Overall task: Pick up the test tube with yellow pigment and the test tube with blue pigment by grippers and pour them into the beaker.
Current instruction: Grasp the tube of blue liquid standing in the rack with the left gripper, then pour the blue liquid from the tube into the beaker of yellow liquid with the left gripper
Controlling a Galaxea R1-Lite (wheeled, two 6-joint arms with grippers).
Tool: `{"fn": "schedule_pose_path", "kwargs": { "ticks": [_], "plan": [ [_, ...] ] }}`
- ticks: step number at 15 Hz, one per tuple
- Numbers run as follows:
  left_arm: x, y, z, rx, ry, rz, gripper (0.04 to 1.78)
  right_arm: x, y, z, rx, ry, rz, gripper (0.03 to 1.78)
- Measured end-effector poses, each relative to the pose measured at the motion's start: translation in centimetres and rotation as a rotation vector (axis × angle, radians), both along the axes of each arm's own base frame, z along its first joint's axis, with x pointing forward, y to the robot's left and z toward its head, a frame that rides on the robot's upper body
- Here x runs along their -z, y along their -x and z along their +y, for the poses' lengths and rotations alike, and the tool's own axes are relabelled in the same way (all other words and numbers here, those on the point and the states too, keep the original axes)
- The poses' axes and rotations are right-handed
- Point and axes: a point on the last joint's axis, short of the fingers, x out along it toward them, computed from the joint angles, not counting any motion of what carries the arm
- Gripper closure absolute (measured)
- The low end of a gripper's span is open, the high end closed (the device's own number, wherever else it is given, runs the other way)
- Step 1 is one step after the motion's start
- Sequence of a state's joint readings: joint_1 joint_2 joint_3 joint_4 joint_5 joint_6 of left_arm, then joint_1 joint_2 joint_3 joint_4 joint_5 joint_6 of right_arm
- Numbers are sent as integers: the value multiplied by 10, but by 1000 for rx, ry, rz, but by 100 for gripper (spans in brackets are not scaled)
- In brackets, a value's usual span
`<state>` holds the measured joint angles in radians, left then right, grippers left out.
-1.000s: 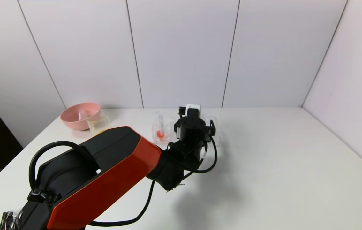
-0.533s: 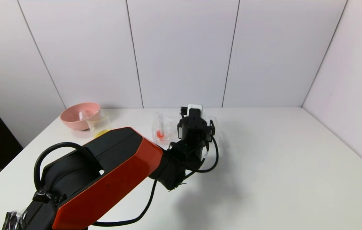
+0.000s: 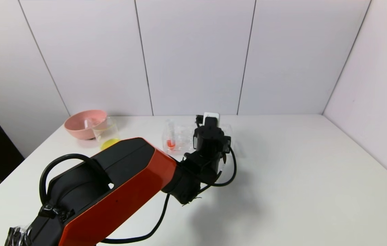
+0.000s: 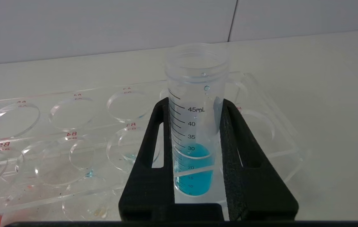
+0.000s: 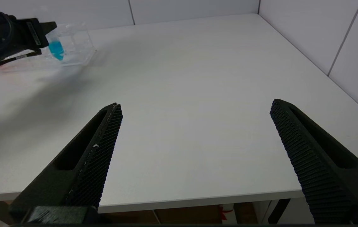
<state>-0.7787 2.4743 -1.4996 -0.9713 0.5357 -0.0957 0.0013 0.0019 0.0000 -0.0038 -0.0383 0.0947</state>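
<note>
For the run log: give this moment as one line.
left gripper: shut on blue tube, in rack | right gripper: open, idle | beaker: yellow inside

Clear plastic rack (image 4: 270, 148) (glossy), matt white table (image 5: 198, 94)

Blue tube (image 4: 197, 126): from the head camera I can't see it; my left arm's wrist covers it.
Left end effector (image 4: 195, 104): its base runs off the wrist picture.
Rack (image 3: 180, 136): its right half is behind the arm.
Bowl (image 3: 85, 123): too small for me to read its contents.
</note>
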Motion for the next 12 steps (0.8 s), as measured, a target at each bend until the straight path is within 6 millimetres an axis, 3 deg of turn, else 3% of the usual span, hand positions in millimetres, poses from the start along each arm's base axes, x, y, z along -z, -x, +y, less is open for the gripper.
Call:
{"fn": "schedule_pose_path", "kwargs": {
  "ticks": [12],
  "plan": [
    [-6, 0, 1, -8, 6, -8, 138, 0, 0, 0, 0, 0, 0, 10]
  ]
}}
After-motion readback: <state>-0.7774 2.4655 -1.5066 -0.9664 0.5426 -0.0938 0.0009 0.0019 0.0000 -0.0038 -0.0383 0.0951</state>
